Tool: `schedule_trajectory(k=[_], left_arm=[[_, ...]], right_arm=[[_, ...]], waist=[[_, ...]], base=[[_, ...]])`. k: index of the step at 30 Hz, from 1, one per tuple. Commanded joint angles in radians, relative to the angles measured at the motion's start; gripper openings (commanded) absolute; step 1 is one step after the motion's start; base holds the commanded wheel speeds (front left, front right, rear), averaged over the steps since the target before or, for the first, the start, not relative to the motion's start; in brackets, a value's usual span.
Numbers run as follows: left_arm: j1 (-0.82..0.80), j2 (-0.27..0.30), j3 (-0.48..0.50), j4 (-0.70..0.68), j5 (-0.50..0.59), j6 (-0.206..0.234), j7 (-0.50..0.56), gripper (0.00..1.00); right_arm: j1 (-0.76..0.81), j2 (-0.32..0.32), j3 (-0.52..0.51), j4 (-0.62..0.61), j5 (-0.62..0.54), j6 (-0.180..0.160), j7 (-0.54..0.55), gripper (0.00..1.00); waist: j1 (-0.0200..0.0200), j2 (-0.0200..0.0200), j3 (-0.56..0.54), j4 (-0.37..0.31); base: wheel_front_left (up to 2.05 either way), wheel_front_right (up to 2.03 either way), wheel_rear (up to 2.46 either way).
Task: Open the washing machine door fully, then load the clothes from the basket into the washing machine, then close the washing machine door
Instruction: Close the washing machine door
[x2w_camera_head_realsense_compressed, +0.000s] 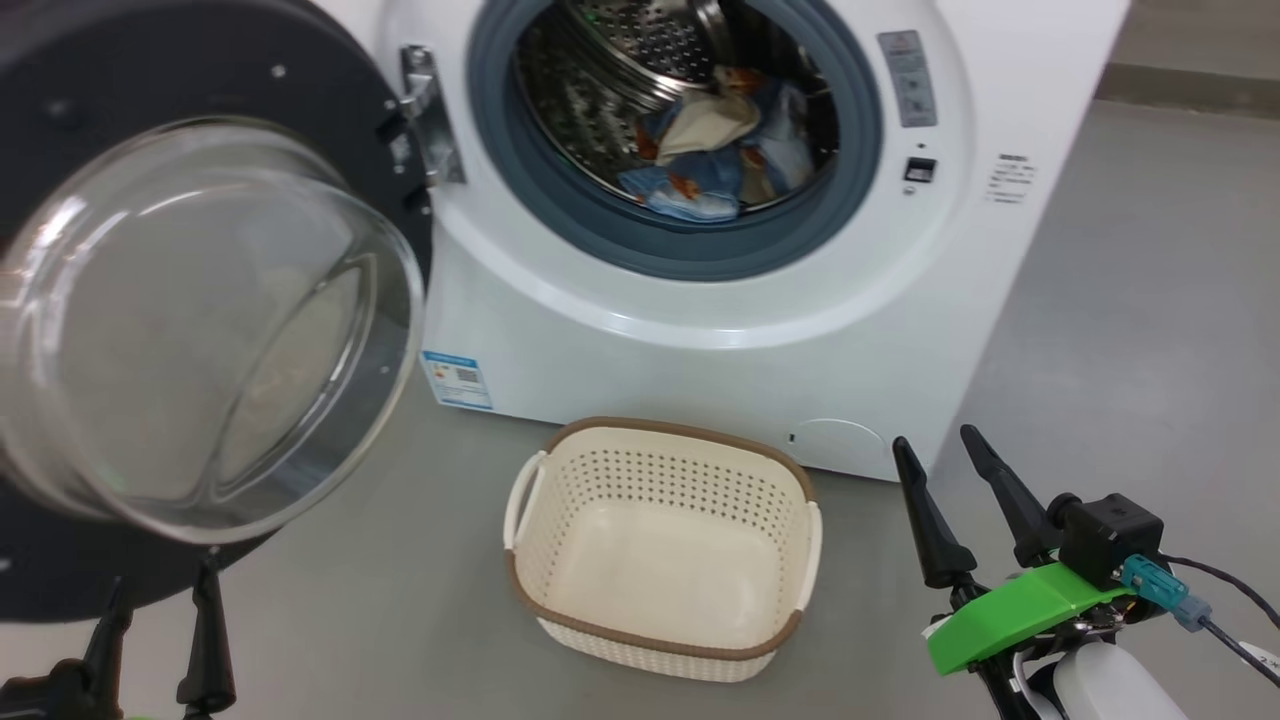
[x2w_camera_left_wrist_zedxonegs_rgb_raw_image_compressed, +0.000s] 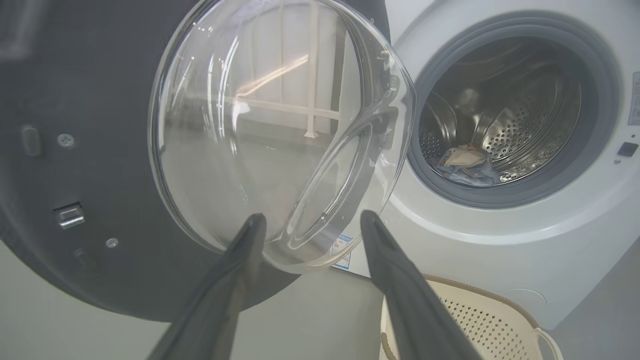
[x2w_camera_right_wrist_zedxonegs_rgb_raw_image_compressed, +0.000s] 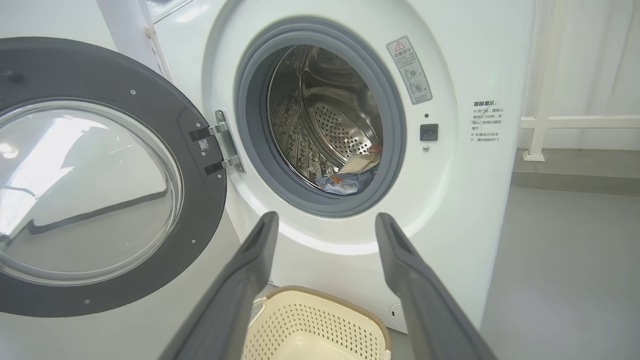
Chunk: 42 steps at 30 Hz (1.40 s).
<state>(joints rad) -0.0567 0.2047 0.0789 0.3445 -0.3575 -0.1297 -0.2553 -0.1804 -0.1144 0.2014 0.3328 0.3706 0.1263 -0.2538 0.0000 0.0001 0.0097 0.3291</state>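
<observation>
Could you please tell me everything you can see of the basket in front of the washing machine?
The basket is a small rounded-rectangular tub of cream-white, plastic-looking material. Its walls are perforated with rows of small holes, and its top is edged by a brown woven-look rim. A looped handle sits on each short side. It stands upright and empty on the grey floor, close in front of the washing machine. Nothing but the floor visibly touches it.

left gripper (x2w_camera_head_realsense_compressed: 162, 585) — jaws spread, empty | right gripper (x2w_camera_head_realsense_compressed: 936, 440) — jaws spread, empty, pointing forward
</observation>
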Motion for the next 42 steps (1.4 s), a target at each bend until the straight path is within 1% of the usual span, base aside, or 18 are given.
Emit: schedule_trajectory(k=[1, 5, 15, 27, 40, 41, 42], left_arm=[[-0.037, 0.02, 0.042, -0.015, 0.015, 0.008, -0.006, 1.0], [-0.034, 0.013, 0.047, -0.015, 0.019, 0.009, -0.006, 1.0], [-0.029, 0.002, 0.065, -0.02, 0.024, 0.011, -0.006, 1.0], [-0.012, -0.02, 0.079, -0.047, 0.029, 0.017, -0.006, 1.0], [-0.007, -0.02, 0.082, -0.049, 0.033, 0.014, -0.006, 1.0], [-0.008, -0.019, 0.084, -0.05, 0.032, 0.013, -0.006, 0.85], [-0.008, -0.019, 0.084, -0.05, 0.031, 0.013, -0.006, 0.61]], right_arm=[[-0.014, -0.002, 0.025, -0.019, 0.009, 0.004, -0.008, 1.0], [-0.009, -0.003, 0.03, -0.017, 0.015, 0.004, -0.008, 1.0], [-0.007, -0.006, 0.046, -0.011, 0.025, 0.004, -0.008, 1.0], [-0.008, -0.01, 0.064, -0.006, 0.033, 0.004, -0.008, 1.0], [-0.003, -0.016, 0.071, -0.006, 0.035, 0.004, -0.008, 1.0], [-0.002, -0.017, 0.072, -0.007, 0.036, 0.004, -0.008, 1.0], [-0.001, -0.018, 0.072, -0.007, 0.037, 0.004, -0.008, 1.0]], waist=[[0.0, -0.0001, -0.018, 0.047], [0.0, -0.0001, -0.026, 0.079], [0.0, -0.0001, -0.034, 0.112], [0.0, -0.0001, -0.041, 0.107], [0.0, -0.0001, -0.046, 0.104], [0.0, -0.0001, -0.047, 0.104], [0.0, -0.0001, -0.048, 0.105]], base=[[0.0, 0.0, 0.0], [0.0, 0.0, 0.0], [0.0, 0.0, 0.0], [0.0, 0.0, 0.0], [0.0, 0.0, 0.0], [0.0, 0.0, 0.0], [0.0, 0.0, 0.0]])
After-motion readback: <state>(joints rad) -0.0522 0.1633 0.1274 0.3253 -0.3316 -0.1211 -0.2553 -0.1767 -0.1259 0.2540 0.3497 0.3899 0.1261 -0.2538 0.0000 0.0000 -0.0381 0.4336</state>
